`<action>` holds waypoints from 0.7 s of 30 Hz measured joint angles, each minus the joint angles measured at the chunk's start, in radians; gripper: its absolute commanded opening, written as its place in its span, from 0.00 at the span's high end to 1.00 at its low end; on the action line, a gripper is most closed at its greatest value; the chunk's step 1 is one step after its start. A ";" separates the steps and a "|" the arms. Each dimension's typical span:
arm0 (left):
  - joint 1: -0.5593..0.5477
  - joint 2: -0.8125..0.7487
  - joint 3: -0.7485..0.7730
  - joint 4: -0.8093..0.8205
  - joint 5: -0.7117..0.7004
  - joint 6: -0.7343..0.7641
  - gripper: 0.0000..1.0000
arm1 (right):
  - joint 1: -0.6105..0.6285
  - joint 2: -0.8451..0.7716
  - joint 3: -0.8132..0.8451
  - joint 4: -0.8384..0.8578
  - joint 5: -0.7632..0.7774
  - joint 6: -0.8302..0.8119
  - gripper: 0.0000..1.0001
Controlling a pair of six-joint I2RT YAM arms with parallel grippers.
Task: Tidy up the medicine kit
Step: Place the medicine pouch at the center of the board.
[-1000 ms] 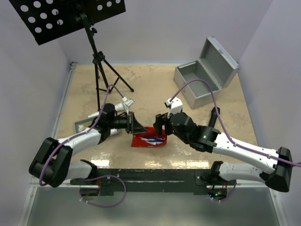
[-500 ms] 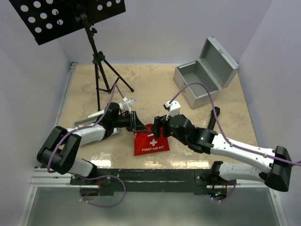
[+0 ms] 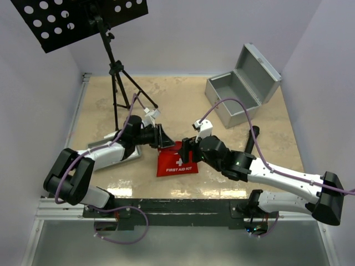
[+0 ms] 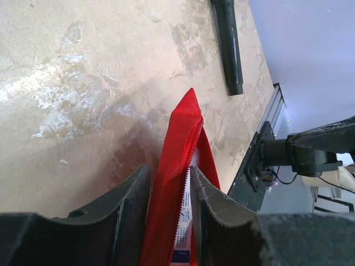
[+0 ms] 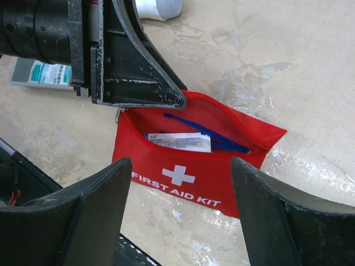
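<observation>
- Pale lilac walls enclose a mottled beige counter; two robot arms reach in from its near edge and meet at the middle.
- Between them is the red "FIRST AID KIT" pouch, up on edge, its zip mouth open.
- In the right wrist view, a white packet and thin blue items show inside the mouth.
- The left tool straddles the pouch's upper edge, one finger on each side of the red fabric. Whether it pinches or merely brackets the fabric cannot be told.
- The right tool hangs just over the pouch, released, its fingers spread wide with nothing between them.
- The silver-grey metal case sits at the far right, well apart from the pouch, with its lid leaned back.
- The grey divided tray lies under the left arm, mostly hidden.
- A black cylindrical object rests beside the right arm, and a black tripod stand rises at the far left.
- Step in hand, as a judgement: handling the filled pouch, not yet packing the case.
- Likely next: zip the pouch shut, then carry it to the case. That calls for one tool to pin the fabric while the other draws the slider, which is not clearly visible.
</observation>
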 measured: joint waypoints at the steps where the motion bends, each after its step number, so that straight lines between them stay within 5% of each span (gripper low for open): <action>1: 0.000 0.000 0.002 -0.006 -0.005 0.003 0.60 | 0.000 0.000 -0.002 0.000 0.000 0.000 0.24; 11: 0.040 -0.050 0.044 -0.074 -0.076 0.022 0.55 | 0.000 0.010 -0.021 0.006 0.001 0.005 0.26; 18: 0.058 -0.173 0.049 -0.107 -0.168 0.022 0.64 | -0.008 0.008 -0.086 0.071 -0.009 0.048 0.74; 21: 0.056 -0.258 0.014 -0.084 -0.171 0.013 0.71 | -0.026 0.036 -0.119 0.131 -0.061 0.064 0.86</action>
